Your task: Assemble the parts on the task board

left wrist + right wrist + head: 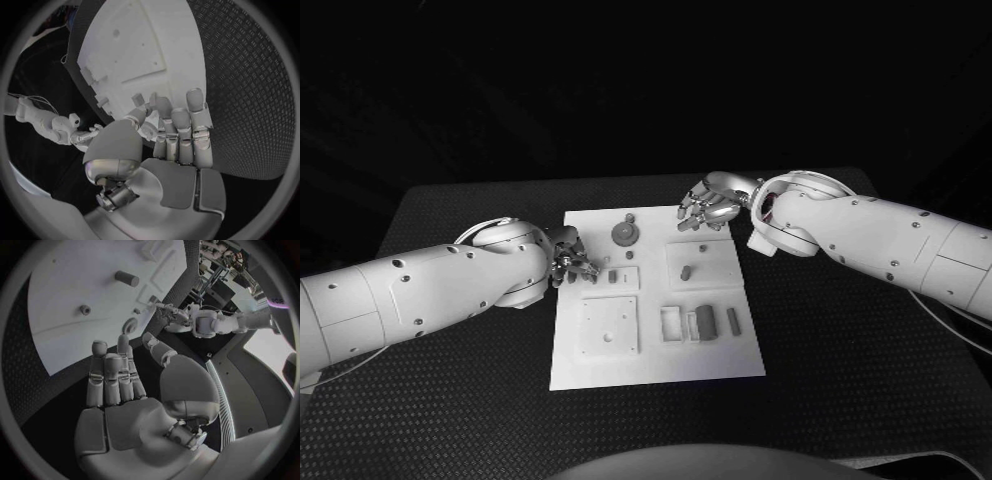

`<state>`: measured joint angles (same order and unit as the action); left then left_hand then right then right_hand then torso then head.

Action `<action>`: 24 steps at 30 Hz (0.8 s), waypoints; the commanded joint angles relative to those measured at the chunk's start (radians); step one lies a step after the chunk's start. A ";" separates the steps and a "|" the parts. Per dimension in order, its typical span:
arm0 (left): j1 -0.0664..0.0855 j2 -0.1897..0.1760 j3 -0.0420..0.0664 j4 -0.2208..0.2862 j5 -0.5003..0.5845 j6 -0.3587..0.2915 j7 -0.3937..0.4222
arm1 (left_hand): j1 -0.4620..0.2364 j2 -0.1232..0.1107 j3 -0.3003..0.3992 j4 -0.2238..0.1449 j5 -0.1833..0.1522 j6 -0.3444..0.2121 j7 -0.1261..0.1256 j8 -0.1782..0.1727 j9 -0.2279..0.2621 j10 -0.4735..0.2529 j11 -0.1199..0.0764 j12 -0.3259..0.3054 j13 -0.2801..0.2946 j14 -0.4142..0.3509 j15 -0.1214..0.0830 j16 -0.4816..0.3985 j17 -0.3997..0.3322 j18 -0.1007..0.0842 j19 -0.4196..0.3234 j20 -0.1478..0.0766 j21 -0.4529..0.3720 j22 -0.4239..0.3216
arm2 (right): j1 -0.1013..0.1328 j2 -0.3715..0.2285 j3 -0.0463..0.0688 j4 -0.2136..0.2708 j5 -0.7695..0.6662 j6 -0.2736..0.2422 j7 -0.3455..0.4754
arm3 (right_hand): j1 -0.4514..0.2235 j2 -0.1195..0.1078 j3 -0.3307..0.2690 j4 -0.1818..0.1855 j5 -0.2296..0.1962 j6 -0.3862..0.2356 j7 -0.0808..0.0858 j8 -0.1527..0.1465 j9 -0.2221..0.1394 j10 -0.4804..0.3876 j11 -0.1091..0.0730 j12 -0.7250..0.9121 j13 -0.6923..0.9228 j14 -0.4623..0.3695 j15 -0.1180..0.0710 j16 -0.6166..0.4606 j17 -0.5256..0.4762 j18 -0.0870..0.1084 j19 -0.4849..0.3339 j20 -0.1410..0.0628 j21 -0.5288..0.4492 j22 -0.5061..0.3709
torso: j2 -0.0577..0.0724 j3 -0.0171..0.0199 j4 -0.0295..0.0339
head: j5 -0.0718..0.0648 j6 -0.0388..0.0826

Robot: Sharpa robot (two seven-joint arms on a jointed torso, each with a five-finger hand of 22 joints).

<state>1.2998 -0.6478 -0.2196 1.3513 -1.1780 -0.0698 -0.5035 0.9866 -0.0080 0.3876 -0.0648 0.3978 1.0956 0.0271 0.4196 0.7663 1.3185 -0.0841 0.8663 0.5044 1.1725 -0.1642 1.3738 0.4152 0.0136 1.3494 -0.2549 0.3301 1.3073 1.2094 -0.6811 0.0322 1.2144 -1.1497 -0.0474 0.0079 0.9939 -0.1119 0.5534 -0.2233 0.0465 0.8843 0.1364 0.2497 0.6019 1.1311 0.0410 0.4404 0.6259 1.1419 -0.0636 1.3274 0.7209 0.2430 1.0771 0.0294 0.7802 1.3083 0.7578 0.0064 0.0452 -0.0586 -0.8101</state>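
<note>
Flanking your task board point(655, 330), both hands held nothing. Left hand point(570, 262) hovered at nine o'clock, right hand point(708, 207) at one o'clock, fingers loosely apart.

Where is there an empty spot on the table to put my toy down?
The black table is bare near the robot on both sides of the task board, and along its far edge. It is crowded at the board's far half, where the left hand and right hand hover over it.
</note>
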 commanded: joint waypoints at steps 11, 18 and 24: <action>-0.009 -0.003 0.000 0.010 -0.050 -0.022 0.013 | 0.004 0.001 0.196 -0.192 0.004 0.007 0.000 0.003 0.002 0.007 0.003 -0.001 0.000 0.005 -0.010 0.005 0.001 -0.014 0.000 -0.006 0.004 0.020 | -0.001 -0.001 0.000 0.002 0.000 0.013 0.009 | -0.012 0.002 0.002 0.006 0.004 0.012 0.017 -0.006 0.002 -0.005 0.004 0.007 0.001 -0.005 -0.001 -0.002 -0.001 0.019 -0.006 -0.004 -0.003 0.017 | 0.000 -0.0004 -0.0004 | 0.002 0.001; -0.015 -0.003 0.000 0.008 -0.069 -0.037 0.016 | 0.004 0.000 0.197 -0.192 0.004 0.007 0.000 0.003 0.002 0.007 0.003 -0.002 0.000 0.006 -0.010 0.004 0.001 -0.014 0.000 -0.006 0.004 0.020 | -0.001 -0.002 0.000 0.002 0.000 0.012 0.009 | -0.013 0.002 0.002 0.007 0.004 0.012 0.017 -0.006 0.002 -0.005 0.004 0.007 0.001 -0.005 -0.001 -0.002 -0.001 0.019 -0.006 -0.004 -0.003 0.017 | 0.000 -0.0005 -0.0004 | 0.002 0.001; -0.017 -0.005 0.000 0.009 -0.076 -0.056 0.025 | 0.005 -0.001 0.198 -0.193 0.004 0.008 0.000 0.003 0.003 0.009 0.002 -0.002 0.000 0.007 -0.010 0.004 0.001 -0.013 0.002 -0.006 0.004 0.020 | -0.001 -0.002 0.000 0.001 0.000 0.013 0.009 | -0.013 0.002 0.002 0.007 0.004 0.012 0.017 -0.007 0.002 -0.005 0.004 0.007 0.001 -0.005 -0.001 -0.002 -0.001 0.019 -0.006 -0.004 -0.003 0.017 | 0.000 -0.0008 -0.0002 | 0.002 0.000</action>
<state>1.2841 -0.6524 -0.2189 1.3578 -1.2366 -0.1034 -0.4946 0.9816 -0.0129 0.3879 -0.0651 0.3975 1.0975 0.0291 0.4206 0.7696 1.3203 -0.0824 0.8663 0.5042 1.1743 -0.1662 1.3738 0.4149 0.0135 1.3509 -0.2530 0.3301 1.3079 1.2092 -0.6830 0.0322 1.2148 -1.1496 -0.0473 0.0080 0.9899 -0.1079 0.5562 -0.2206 0.0465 0.8859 0.1348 0.2497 0.6025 1.1311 0.0410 0.4404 0.6259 1.1436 -0.0620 1.3274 0.7210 0.2500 1.0771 0.0294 0.7802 1.3083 0.7579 0.0058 0.0447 -0.0564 -0.8093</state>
